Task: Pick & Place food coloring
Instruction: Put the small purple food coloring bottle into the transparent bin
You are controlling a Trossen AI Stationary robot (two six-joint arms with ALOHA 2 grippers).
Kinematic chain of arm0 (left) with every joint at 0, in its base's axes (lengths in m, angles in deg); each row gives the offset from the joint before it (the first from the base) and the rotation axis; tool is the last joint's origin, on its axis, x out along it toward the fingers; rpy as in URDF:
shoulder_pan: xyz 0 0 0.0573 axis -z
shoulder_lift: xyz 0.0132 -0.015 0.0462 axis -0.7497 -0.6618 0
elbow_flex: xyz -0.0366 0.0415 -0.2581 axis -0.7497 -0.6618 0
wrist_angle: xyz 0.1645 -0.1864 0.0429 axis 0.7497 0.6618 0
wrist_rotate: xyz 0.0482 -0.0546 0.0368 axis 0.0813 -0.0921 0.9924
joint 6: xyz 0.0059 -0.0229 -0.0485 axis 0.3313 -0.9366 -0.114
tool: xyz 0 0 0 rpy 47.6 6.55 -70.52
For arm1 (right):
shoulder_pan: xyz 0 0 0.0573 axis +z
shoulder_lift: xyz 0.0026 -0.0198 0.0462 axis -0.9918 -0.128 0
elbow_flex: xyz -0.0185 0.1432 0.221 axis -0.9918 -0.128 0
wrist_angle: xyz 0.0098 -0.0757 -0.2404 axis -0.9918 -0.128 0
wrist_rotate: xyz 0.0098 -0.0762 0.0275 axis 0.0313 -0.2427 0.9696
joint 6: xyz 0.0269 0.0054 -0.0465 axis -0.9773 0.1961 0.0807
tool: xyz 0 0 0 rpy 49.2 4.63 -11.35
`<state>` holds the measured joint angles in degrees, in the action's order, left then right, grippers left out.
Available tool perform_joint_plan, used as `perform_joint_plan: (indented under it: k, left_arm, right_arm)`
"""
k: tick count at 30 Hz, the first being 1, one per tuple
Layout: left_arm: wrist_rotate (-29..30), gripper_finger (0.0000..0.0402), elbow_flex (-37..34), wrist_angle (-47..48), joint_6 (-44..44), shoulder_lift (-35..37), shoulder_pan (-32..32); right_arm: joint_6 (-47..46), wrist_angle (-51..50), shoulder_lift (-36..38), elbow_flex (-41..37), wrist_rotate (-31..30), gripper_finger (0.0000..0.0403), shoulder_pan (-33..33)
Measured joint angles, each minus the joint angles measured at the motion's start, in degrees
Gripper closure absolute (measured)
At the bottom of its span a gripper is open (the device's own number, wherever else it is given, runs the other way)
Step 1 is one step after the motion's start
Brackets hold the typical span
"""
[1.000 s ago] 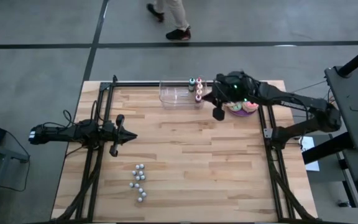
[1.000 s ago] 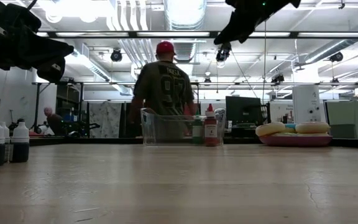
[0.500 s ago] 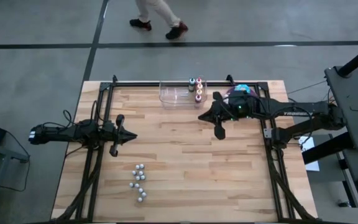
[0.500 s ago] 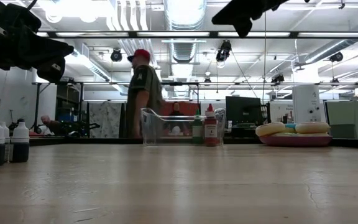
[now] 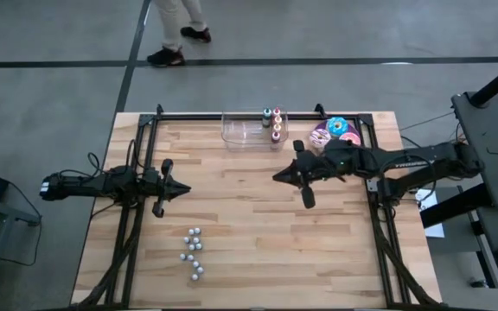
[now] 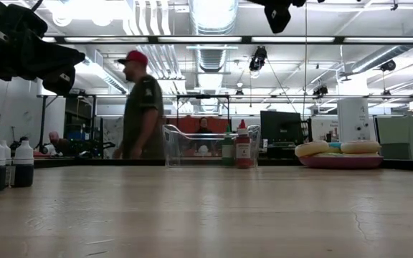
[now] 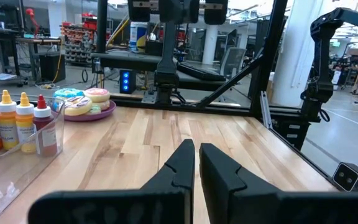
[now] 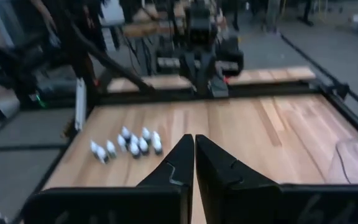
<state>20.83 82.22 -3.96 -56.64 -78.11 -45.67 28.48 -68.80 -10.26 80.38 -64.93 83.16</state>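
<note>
Your right gripper [image 5: 279,176] hangs in the air over the middle of the table with its fingers pressed together and nothing between them; its wrist view shows the two dark fingers [image 8: 178,163] meeting at the tips over bare wood. It carries no bottle and is drawing back from the bin, and closed fingers will have to open before they can take anything.

The food coloring [image 5: 272,123] stands beyond that gripper, toward the far rail: a row of small upright bottles at one end of the clear plastic bin [image 5: 247,131], touching or nearly touching its wall (whether they sit inside the bin or just against its outside is hard to tell from above). From table height the same bottles [image 6: 236,150] show behind the transparent wall. The plate of frosted doughnuts [image 5: 336,135] lies off to the gripper's far side, beside the bin, so a reach for the bottles should stay on the bin's side to avoid brushing it.

Your left gripper [image 5: 180,189] waits low near its own edge of the table, fingers closed and empty [image 7: 194,163]; the bottles [image 7: 18,121] lie well ahead of it. The small white-capped bottles [image 5: 194,253] sit well apart from both grippers, near the front edge, and should not matter here.
</note>
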Motion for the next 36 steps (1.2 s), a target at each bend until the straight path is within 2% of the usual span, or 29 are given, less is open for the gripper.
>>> perform_joint_plan:
  k: [3, 9, 36]
  left_arm:
    - [0.0, 0.0402, 0.0, 0.0, 0.0, 0.0, 0.0]
    - [0.0, 0.0402, 0.0, 0.0, 0.0, 0.0, 0.0]
    - [0.0, 0.0402, 0.0, 0.0, 0.0, 0.0, 0.0]
  right_arm:
    - [0.7, 2.3, 2.9, -2.5, 0.0, 0.0394, 0.0]
    - [1.3, 1.4, 10.2, -7.4, 0.1, 0.0394, 0.0]
    - [1.5, 2.3, 34.7, -29.2, 0.2, 0.0394, 0.0]
